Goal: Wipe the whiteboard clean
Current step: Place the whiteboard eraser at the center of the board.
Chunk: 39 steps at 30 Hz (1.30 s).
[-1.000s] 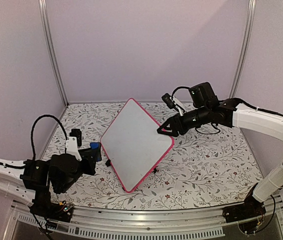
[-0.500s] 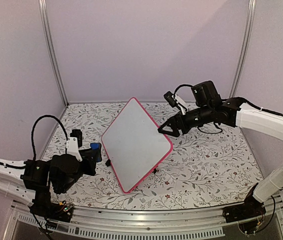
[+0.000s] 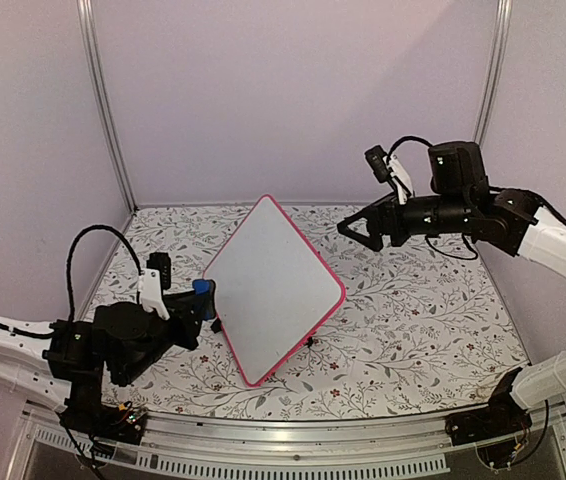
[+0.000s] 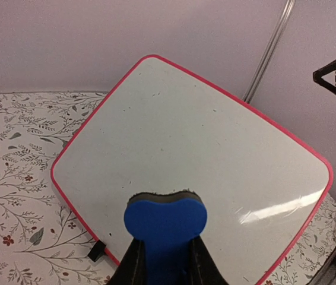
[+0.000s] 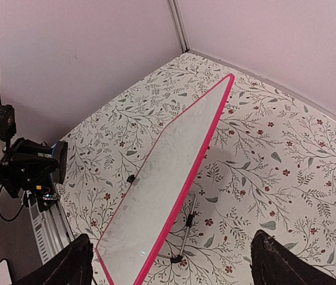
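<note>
The whiteboard (image 3: 275,290) stands in the middle of the table (image 3: 413,320), which has a cover with a flower pattern. In the top view the whiteboard looks like a diamond, with one corner at twelve o'clock and one at six o'clock. It leans backward and two small black feet (image 3: 216,325) show under its lower edges. Its frame is pink-red, and its white surface shows no writing, only a bright reflection.

The left pincer (image 4: 165,249) is at nine o'clock from the whiteboard and is closed on a blue eraser (image 4: 165,222). The eraser's dark felt edge points at the lower part of the white surface. I cannot tell if the felt touches it.

The right pincer (image 3: 355,232) is at two o'clock from the whiteboard, above the table and apart from the frame. Its fingers (image 5: 67,267) are spread wide and hold nothing.
</note>
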Each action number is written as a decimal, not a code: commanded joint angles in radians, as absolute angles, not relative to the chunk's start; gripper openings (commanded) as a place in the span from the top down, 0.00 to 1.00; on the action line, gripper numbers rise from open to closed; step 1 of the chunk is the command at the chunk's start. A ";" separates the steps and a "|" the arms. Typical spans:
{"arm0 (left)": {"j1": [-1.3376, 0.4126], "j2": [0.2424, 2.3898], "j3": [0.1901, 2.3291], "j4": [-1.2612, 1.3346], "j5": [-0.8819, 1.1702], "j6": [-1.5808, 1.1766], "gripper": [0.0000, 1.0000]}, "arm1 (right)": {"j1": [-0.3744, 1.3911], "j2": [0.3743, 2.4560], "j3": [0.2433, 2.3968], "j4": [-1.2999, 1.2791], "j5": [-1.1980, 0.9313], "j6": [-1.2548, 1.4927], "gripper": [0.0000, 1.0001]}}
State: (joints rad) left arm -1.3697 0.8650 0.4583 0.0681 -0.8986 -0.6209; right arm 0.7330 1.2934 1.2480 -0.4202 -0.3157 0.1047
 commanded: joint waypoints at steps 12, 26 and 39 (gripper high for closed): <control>-1.386 0.930 0.459 0.400 -0.548 -0.416 0.98 | 0.870 1.204 1.178 -0.267 -0.460 0.095 0.22; -0.999 0.801 0.569 -0.443 -0.865 -1.014 0.84 | 0.899 1.243 1.125 -0.231 -0.385 0.109 0.19; -0.562 1.017 0.383 -0.138 -0.466 -0.985 0.47 | 0.899 1.220 1.101 -0.235 -0.371 0.129 0.18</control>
